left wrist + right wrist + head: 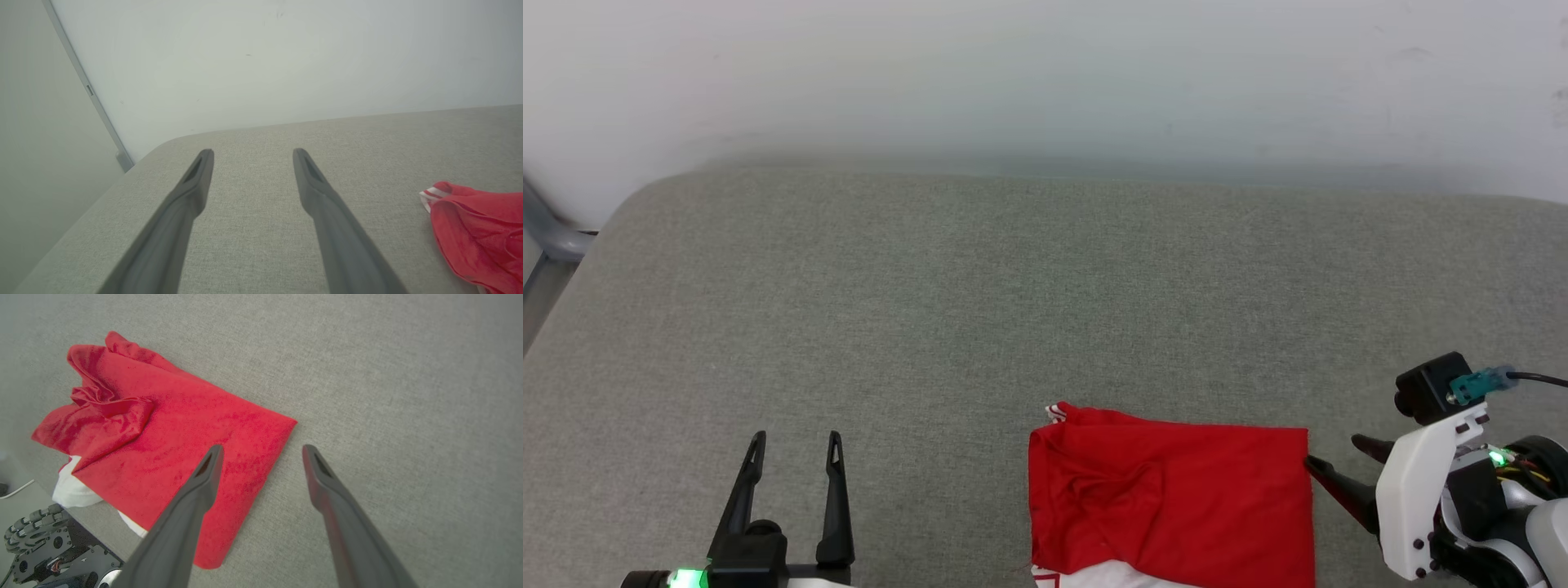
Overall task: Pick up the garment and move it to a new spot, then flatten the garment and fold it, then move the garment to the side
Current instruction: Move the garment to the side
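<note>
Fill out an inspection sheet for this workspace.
Surface: grey fabric surface, rounded far-left corner.
Job's things: garment, red, folded, rumpled on its left, white showing at the near edge.
Clutter: nothing seen.
Grippers: left gripper open, apart from garment; right gripper open, straddling garment's right edge, holding nothing.
Cables: black cable at the right wrist's camera.
Surroundings: pale wall behind; metal frame far left.
</note>
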Available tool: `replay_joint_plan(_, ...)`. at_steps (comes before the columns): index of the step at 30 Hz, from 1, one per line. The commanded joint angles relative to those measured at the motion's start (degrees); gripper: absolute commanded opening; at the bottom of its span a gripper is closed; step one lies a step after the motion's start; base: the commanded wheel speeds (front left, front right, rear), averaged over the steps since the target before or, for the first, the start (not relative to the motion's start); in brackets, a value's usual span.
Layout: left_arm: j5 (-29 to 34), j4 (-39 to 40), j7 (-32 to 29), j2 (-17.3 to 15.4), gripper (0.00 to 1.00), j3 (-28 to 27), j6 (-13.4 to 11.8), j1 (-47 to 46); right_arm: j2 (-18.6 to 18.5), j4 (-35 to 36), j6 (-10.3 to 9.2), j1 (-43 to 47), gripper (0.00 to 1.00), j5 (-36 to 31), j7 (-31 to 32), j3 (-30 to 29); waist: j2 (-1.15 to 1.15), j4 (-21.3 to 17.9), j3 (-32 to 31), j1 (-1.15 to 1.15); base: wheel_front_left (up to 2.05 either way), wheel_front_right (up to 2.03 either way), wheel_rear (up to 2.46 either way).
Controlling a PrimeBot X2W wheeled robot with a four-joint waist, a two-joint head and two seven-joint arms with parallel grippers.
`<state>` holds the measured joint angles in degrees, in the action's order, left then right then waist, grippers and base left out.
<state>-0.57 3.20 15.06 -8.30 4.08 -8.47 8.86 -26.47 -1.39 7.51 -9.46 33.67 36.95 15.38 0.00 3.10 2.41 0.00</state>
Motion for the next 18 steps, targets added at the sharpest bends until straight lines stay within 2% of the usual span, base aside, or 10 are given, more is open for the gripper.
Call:
replay_joint_plan(1,0.2,0.0,0.1,0.2,1.0,0.2,0.3,-0.8,-0.6,-0.8,-0.05,0.0,1.0,1.1,1.3,0.3,0.0,0.6,0.7,0.0,0.0,0.0,0.0)
replay_joint_plan(6,0.3,0.0,0.1,0.5,1.0,0.4,0.3,-1.8,-0.9,-3.7,-0.05,0.7,1.0,3.7,4.2,1.2,0.0,1.6,2.4,0.0,0.0,0.0,0.0)
replay_joint_plan(12,0.3,-0.1,0.1,0.7,1.0,0.6,0.6,-3.4,0.1,-7.9,-0.05,-1.4,1.0,4.9,3.2,3.2,0.0,2.7,4.9,0.0,0.0,0.0,0.0)
replay_joint_plan(18,0.4,-0.2,0.1,0.8,1.0,1.1,0.7,-4.7,0.2,-12.4,-0.04,-1.8,1.0,5.9,2.8,8.5,0.0,3.7,6.9,0.0,0.0,0.0,0.0)
